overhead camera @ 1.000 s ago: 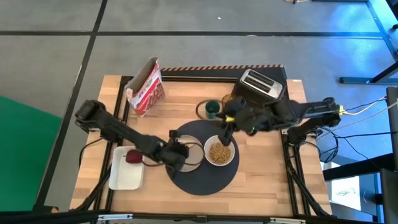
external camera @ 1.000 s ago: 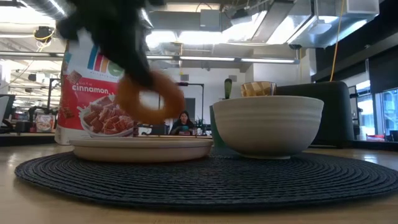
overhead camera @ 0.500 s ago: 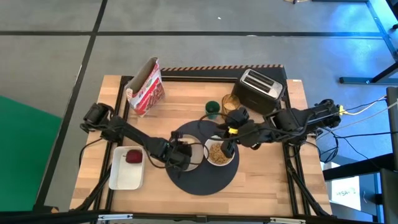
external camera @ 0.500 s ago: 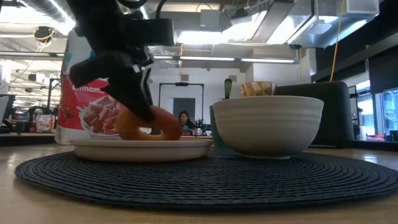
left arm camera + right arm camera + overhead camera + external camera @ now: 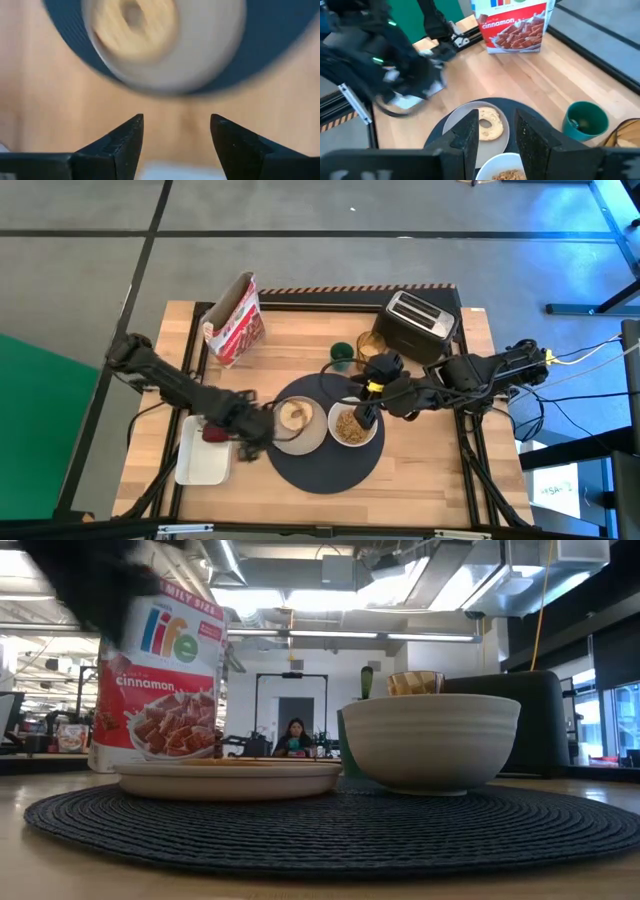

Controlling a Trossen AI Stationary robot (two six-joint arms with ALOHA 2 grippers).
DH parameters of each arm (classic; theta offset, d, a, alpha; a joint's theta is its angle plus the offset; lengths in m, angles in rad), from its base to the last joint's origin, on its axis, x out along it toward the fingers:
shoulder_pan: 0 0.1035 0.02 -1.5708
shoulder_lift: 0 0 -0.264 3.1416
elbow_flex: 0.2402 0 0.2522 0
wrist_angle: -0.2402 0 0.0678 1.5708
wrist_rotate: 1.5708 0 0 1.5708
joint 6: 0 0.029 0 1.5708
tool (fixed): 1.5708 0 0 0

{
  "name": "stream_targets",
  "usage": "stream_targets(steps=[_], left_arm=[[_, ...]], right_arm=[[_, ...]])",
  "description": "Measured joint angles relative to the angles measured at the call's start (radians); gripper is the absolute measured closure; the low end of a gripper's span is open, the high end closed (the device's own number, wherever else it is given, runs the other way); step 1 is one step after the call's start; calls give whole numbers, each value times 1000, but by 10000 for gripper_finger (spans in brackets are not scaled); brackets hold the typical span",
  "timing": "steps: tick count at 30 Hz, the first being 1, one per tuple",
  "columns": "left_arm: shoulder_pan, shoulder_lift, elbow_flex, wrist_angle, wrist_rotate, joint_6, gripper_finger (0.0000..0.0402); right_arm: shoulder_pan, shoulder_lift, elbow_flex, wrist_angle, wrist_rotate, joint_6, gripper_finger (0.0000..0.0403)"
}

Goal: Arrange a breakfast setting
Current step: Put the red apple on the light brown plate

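Note:
The toasted round (image 5: 293, 416) lies flat on the beige plate (image 5: 312, 438), which sits on the dark grey mat (image 5: 325, 470). Beside the plate on the mat stands the white bowl (image 5: 352, 426), filled with cereal. My left gripper (image 5: 258, 426) is open just left of the plate and points almost straight down; the left wrist view shows its fingers (image 5: 173, 135) apart, with the round (image 5: 135, 20) beyond them. My right gripper (image 5: 364, 418) hangs over the bowl, with its fingers (image 5: 497, 132) slightly apart around nothing. The green cup (image 5: 341, 355) and amber glass (image 5: 368, 345) stand behind the mat. The red fruit (image 5: 212, 432) lies on the white tray.
A cereal box (image 5: 235, 320) stands at the far left and a black toaster (image 5: 420, 320) at the far right. The white tray (image 5: 200, 465) lies at the near left, under my left arm. Bare wood shows near the table's front edge.
My left gripper has brought the toasted round down onto the plate, opened and let go. It has then drawn back toward the table's left edge. The round, which hung tilted above the plate, now lies flat on it.

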Motion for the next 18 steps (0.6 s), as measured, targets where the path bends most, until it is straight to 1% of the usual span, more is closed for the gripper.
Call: stream_targets(steps=[3,8,12,18], left_arm=[[-79,-70,-16,-109,81,-66,171],[-206,-152,-51,-204,95,-206,143],[-269,-199,-132,-206,147,-299,105],[-313,-231,-296,-172,180,-326,53]], right_arm=[[0,0,0,0,16,0,291],[0,0,0,-9,16,-1,291],[1,0,0,-9,16,-1,291],[16,0,0,-11,21,0,291]])
